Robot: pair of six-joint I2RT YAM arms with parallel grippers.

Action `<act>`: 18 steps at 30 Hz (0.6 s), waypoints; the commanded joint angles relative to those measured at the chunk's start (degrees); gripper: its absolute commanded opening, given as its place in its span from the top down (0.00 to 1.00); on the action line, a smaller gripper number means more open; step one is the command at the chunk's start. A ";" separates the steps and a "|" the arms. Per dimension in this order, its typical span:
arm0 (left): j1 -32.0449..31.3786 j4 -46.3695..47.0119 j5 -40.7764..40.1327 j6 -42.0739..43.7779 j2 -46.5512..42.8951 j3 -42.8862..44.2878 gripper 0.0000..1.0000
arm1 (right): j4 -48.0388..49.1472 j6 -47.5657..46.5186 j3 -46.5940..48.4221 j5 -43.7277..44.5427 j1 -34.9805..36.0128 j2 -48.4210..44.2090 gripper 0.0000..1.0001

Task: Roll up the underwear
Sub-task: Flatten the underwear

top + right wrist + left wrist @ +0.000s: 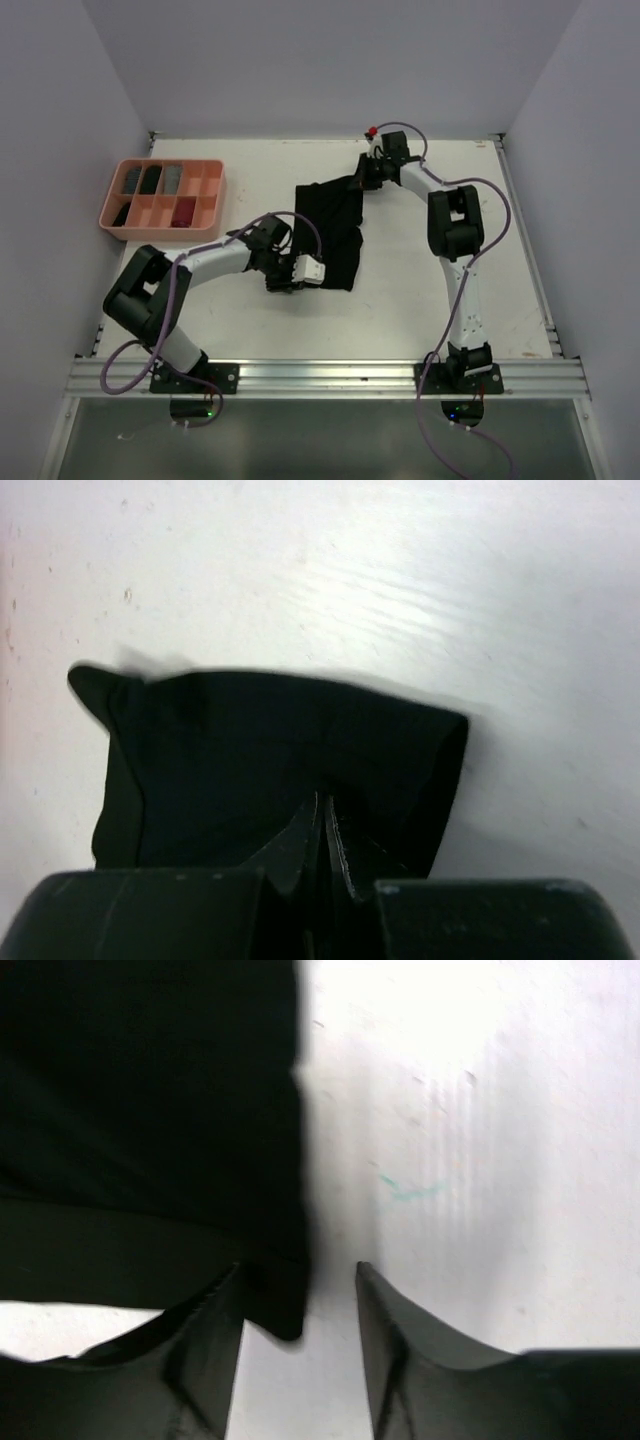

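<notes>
White tabletop (500,280), grey walls around it.

Top view: black underwear (330,225) lies spread out mid-frame, a bit creased. Salmon compartment tray (160,233) sits at upper left, well apart from it, with dark rolled items in several cells. I see the left gripper (300,272) at the garment's lower-left corner and the right gripper (362,178) at its upper-right corner. I can't tell either claw's state from up here.

Left wrist view: black underwear (150,1110) fills the upper left of frame, bare tabletop (480,1110) on the right. Left gripper (300,1300) has its fingers apart. The cloth's corner reaches into the gap, against the left-of-frame finger, not clamped.

Right wrist view: black underwear (280,750) sits centre frame on the tabletop (400,580), one corner sticking out at left. Right gripper (322,825) fingers are pressed together, pinching the cloth's near edge.
</notes>
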 commanded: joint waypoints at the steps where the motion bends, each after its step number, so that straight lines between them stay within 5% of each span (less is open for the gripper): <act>1: -0.30 -10.28 -1.96 7.62 -2.50 -6.20 0.47 | 0.36 1.97 -6.72 1.35 -3.50 -2.77 0.92; 5: -0.30 -8.44 2.34 3.07 -5.22 -3.75 0.41 | 5.61 2.40 -13.40 -10.76 -3.41 -10.85 0.69; 9: -0.30 -6.32 6.21 -3.44 -8.12 0.99 0.39 | -1.01 1.01 -11.40 -18.44 -3.32 -17.16 0.61; 12: -0.30 -4.57 5.35 -7.57 -10.84 3.63 0.39 | -7.01 -4.17 -14.35 -18.80 -3.15 -24.45 0.64; 18: -0.03 1.67 1.48 -17.77 -8.58 8.02 0.41 | -15.89 -10.24 -27.61 -17.92 -1.31 -32.30 0.90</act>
